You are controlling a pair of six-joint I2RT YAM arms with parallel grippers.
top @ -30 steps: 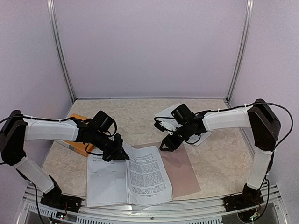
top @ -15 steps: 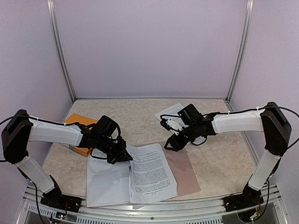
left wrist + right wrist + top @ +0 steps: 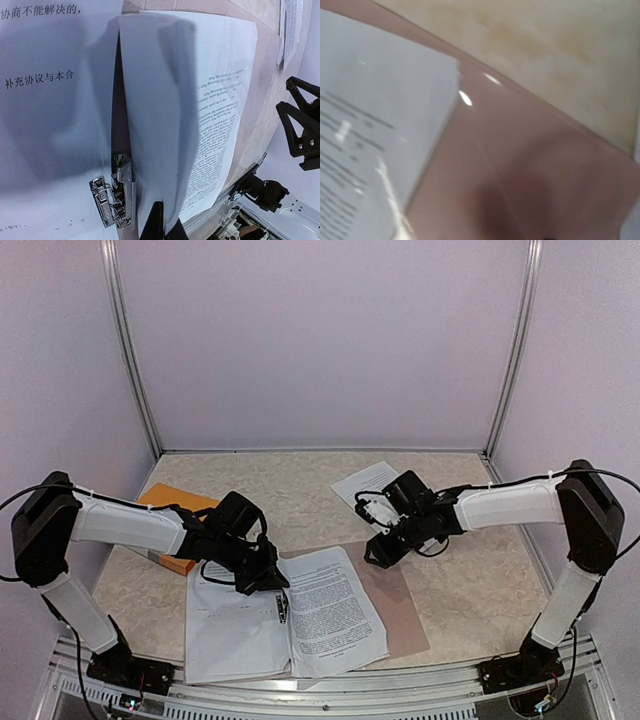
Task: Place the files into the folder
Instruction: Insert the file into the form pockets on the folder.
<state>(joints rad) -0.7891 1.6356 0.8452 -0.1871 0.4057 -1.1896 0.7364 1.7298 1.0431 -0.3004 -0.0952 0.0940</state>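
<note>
The folder lies open at the near middle: a translucent pinkish cover flap [image 3: 402, 608] on the right, a white page of Chinese text [image 3: 225, 630] on the left, and a metal clip [image 3: 112, 200] at the spine. One file, a white sheet of small black text [image 3: 335, 605], lies over the right flap. My left gripper [image 3: 268, 578] is shut on this sheet's spine-side edge, as the left wrist view [image 3: 161, 225] shows. My right gripper [image 3: 378, 552] is low over the flap's far corner [image 3: 530, 165], with its fingers apart and empty. A second printed sheet [image 3: 372, 483] lies behind it.
An orange flat object [image 3: 172, 502] lies under the left arm at the left. Booth walls and metal posts close in the back and sides. The metal table rail [image 3: 320, 690] runs along the near edge.
My left gripper has moved right and nearer with the printed sheet, sliding it further over the right flap. My right gripper has shifted slightly right, toward the flap's far corner.
</note>
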